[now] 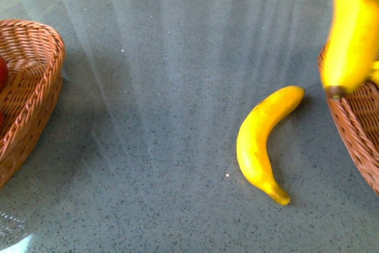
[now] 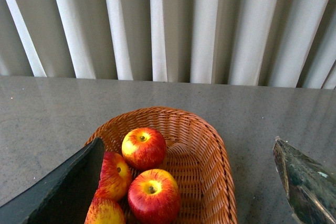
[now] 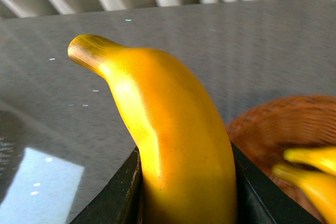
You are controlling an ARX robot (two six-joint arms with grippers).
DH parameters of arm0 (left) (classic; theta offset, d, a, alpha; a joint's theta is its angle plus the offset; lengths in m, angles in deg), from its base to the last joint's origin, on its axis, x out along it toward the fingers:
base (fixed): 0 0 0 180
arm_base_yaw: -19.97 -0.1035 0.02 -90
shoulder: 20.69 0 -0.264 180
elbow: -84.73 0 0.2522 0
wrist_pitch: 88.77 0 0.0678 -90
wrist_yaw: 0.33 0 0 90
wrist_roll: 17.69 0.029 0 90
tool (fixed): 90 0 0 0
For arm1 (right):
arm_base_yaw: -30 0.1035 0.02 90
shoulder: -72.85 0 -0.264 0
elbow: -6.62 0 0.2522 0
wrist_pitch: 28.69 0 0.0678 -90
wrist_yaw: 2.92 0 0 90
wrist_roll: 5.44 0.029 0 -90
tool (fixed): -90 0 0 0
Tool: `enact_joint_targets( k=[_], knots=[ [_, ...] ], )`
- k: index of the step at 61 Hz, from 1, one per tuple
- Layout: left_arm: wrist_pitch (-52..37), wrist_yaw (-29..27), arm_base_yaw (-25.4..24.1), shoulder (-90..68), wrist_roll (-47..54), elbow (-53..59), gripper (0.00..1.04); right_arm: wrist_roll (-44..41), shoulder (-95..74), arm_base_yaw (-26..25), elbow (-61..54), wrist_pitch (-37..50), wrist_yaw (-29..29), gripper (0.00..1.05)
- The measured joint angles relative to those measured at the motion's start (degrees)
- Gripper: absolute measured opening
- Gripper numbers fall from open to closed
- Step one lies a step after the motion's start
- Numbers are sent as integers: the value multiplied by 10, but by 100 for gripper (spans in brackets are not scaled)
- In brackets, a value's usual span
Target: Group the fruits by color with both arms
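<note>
My right gripper (image 3: 186, 198) is shut on a yellow banana (image 3: 168, 140), which hangs brown tip down over the right wicker basket (image 1: 355, 122) in the front view (image 1: 352, 34). Two more bananas (image 3: 310, 174) lie in that basket. Another banana (image 1: 263, 140) rests on the grey table between the baskets. My left gripper (image 2: 189, 182) stands open above the left wicker basket (image 2: 210, 145), which holds several red-and-yellow apples (image 2: 144, 148). One left finger (image 2: 63, 190) partly hides two of the apples.
The grey speckled table (image 1: 148, 117) stretches between the two baskets. White vertical curtain folds (image 2: 168, 24) run along its far edge. The left basket (image 1: 29, 87) sits at the table's left side, with a red apple (image 1: 3, 75) just showing inside.
</note>
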Motion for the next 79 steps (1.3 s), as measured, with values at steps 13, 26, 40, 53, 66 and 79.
enact_joint_targets(
  k=[13,26,40,53,66,79],
  knots=[
    [0,0,0,0,0,0,96,-46,-24,-130,-45,9,5,33],
    [0,0,0,0,0,0,96,-67,-59,-156,-45,23,2,33],
    [0,0,0,0,0,0,96,-74,-57,-138,-46,23,-16,72],
    [0,0,0,0,0,0,96,-20,25,-42,-66,-38,-20,95],
    [0,0,0,0,0,0,96,150,55,121,-66,-130,-95,96],
    [0,0,0,0,0,0,96,293,37,230,-41,-168,-109,96]
  ],
)
